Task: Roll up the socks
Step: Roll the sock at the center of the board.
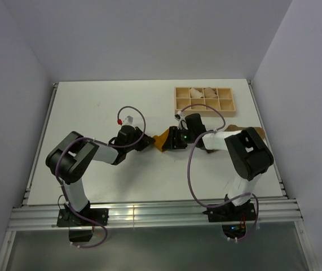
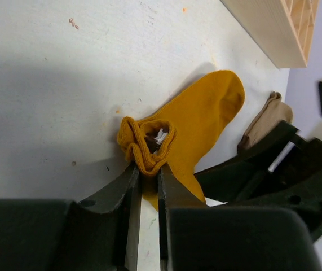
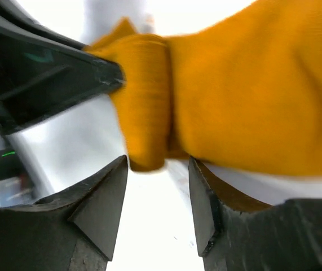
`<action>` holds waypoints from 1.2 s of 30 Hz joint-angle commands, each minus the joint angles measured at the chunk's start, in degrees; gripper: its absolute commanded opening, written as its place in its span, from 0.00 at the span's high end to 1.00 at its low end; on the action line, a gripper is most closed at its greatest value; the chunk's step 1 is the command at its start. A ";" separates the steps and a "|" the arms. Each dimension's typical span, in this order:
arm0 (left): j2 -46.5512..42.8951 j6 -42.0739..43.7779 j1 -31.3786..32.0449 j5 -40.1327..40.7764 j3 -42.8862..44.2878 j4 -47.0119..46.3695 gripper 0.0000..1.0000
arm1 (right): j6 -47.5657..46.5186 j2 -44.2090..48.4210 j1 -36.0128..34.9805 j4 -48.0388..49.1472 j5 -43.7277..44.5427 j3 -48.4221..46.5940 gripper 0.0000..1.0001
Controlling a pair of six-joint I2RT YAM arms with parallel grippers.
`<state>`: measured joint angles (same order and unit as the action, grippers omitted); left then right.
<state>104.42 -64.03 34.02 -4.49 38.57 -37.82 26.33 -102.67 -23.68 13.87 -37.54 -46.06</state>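
Left gripper [image 2: 148, 169]: dark fingers drawn together, clamped on the lower edge of the rolled cuff [image 2: 144, 138].

Right gripper [image 3: 158, 164]: jaws apart, nothing held. The roll sits just past its tips, and it faces the left gripper across the fabric.

Mustard sock [image 2: 206, 118]: lies flat on the table [image 2: 65, 68] at mid-table between the two grippers. The cuff end is bunched into a loose ring with a fleck of white inside. The foot is unrolled, toe pointing toward the tray.

Tan sock [image 2: 265, 121]: partly hidden behind the right arm, just beside the mustard toe, not rolled.

Step in hand, as judged: roll begun, most of the length left. To do it well, keep the pinch on the roll's full thickness rather than one layer, turn it over toward the toe, and let the free gripper press the flat foot so the fabric does not drag or the ring loosen.

Surface: white, matt, lightly speckled and scuffed.

Wooden tray [image 1: 176, 100]: divided, at the far right, with pale bundles [image 1: 196, 92] in its back cells.

Room: plain pale walls [image 1: 149, 34] on three sides, and a metal rail [image 1: 149, 213] at the near edge carrying both bases.
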 commanded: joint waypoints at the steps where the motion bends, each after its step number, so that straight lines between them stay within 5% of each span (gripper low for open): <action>1: -2.20 3.56 0.34 2.56 1.68 6.18 1.00 | -8.73 6.86 -3.90 -12.96 15.89 -1.75 0.45; 9: -3.96 5.84 0.87 3.61 4.76 14.35 1.00 | -18.76 15.83 -14.72 -14.04 38.65 -2.10 0.41; 22: -4.31 6.72 1.05 3.08 6.43 18.22 1.00 | -32.73 9.78 -23.95 -5.88 44.83 -4.74 0.36; 36: -3.96 6.55 1.14 2.12 6.70 18.40 1.00 | -35.91 1.96 -26.24 -0.68 51.60 -5.09 0.42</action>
<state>101.45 -59.24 34.70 -2.68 44.38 -21.82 -7.79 -98.41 -49.28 10.11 10.87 -48.88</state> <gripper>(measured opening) 0.175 0.590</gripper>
